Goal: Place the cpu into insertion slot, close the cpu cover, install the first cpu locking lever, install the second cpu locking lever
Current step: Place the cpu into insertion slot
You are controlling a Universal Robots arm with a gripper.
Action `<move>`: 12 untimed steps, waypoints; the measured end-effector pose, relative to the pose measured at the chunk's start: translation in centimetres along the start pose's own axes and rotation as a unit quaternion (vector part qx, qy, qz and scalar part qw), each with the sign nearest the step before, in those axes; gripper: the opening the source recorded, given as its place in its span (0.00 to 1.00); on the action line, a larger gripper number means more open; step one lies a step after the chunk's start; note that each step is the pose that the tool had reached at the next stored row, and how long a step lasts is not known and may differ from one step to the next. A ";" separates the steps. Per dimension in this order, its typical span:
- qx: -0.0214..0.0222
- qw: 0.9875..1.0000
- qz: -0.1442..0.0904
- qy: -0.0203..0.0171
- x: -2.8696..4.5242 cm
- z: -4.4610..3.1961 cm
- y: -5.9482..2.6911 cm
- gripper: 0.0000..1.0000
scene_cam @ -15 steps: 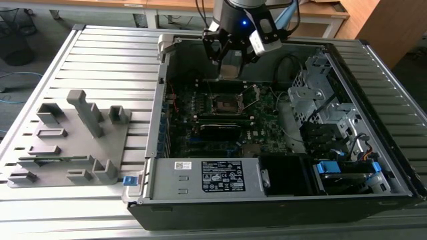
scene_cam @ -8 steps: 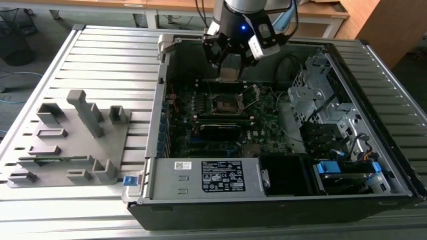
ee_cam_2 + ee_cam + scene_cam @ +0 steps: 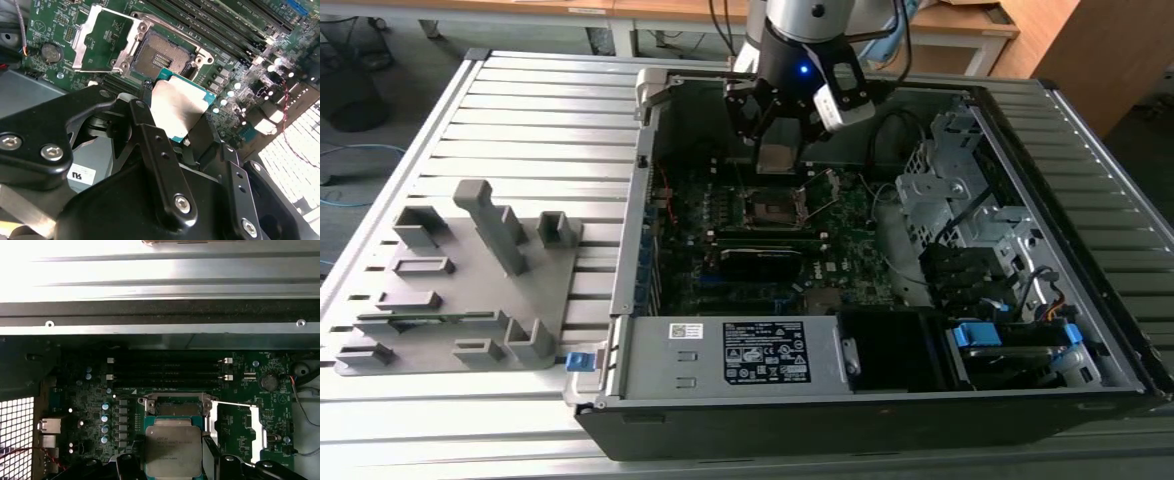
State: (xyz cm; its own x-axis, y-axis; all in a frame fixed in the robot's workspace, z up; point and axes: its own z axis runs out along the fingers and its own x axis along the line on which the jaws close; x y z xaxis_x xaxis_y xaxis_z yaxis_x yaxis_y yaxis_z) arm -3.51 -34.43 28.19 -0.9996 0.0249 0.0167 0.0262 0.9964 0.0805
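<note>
exterior view: arm silver-grey tube, black wrist section below with small blue light; white block on wrist side; dark cable alongside. second wrist view: gripper matte black, angular linked plates with rounded ends, light sheen on edges; fingers narrow black bars with small holes in row; silver hex-socket screws at pivots and finger bases. first wrist view: black fingertips, squared.
</note>
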 end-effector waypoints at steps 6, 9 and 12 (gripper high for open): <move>0.000 1.000 0.000 0.000 -0.06 0.53 -0.04 0.54; 0.000 1.000 0.000 0.000 -0.16 0.66 -0.05 0.54; 0.000 1.000 0.000 0.000 -0.21 0.70 -0.05 0.54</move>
State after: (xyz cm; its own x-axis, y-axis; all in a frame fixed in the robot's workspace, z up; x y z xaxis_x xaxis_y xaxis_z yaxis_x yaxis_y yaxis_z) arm -3.32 -34.43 27.48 -0.9995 0.0250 0.0168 0.0263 0.9964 0.0803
